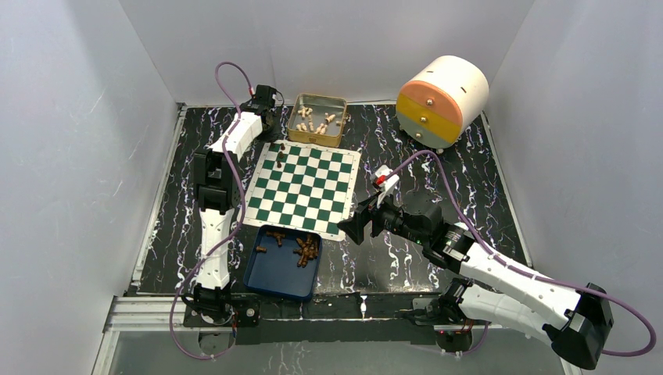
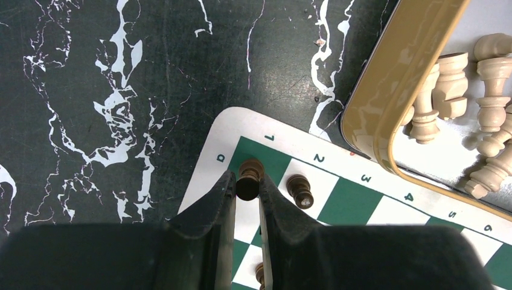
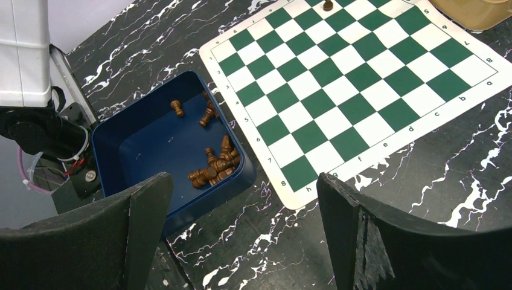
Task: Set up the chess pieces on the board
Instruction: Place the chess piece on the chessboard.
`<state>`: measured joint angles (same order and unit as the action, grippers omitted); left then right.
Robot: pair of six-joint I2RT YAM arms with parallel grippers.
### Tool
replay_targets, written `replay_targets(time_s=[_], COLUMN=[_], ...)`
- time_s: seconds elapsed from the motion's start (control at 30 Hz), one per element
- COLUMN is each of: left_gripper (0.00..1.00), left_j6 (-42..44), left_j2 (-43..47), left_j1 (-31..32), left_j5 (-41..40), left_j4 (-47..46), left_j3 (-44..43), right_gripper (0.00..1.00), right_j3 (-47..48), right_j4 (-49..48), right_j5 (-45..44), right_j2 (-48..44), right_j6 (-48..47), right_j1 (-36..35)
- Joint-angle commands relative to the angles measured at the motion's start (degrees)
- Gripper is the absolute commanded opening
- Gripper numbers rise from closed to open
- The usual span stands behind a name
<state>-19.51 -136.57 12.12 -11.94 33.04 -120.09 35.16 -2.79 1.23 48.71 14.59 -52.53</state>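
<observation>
A gold rectangular metal tin is parked just right of the left gripper, with cream-white wooden chess pieces piled inside. A blue rectangular tray is seen just ahead-left of the right gripper. Well beyond that gripper, a round cream drum with orange and yellow drawer fronts is sat on the black marbled tabletop.

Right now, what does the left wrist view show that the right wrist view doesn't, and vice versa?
Left wrist only: left hand shut on a dark piece at the board's corner square; cream pieces inside the gold tin. Right wrist only: open right hand, blue tray holding loose dark pieces. Both: the board, the black marbled table, a bit of the tin's rim.
</observation>
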Motion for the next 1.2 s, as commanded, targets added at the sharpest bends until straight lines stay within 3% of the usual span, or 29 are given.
replay_targets(time_s=[0.0,0.3,0.63,0.83,1.17], left_gripper=[0.14,0.18,0.34,0.39,0.42], left_j6=[0.2,0.3,1.0,0.7,-0.3], left_j2=[0.5,-0.6,-0.5,3.0,16.7], left_j1=[0.2,0.3,0.2,0.3,0.3], left_j5=[-0.2,0.3,0.4,2.1,3.7], left_j4=[0.4,0.4,2.1,3.1,3.5], left_j3=[-1.5,-1.3,-3.6,-4.0,5.9], right_gripper=[0.99,0.99,0.99,0.99,0.99], right_j3=[1.1,1.8,4.4,6.1,11.6], right_j4=[-2.4,-2.0,-0.4,1.9,13.5], right_j5=[-0.9,-1.0,-4.4,-4.2,-22.4], right_j2=[-1.1,-1.1,-1.6,0.1,3.7], right_j6=[-0.9,-1.1,-2.3,0.7,17.4], right_j1=[-0.1,-0.2,-0.1,-0.2,-0.1])
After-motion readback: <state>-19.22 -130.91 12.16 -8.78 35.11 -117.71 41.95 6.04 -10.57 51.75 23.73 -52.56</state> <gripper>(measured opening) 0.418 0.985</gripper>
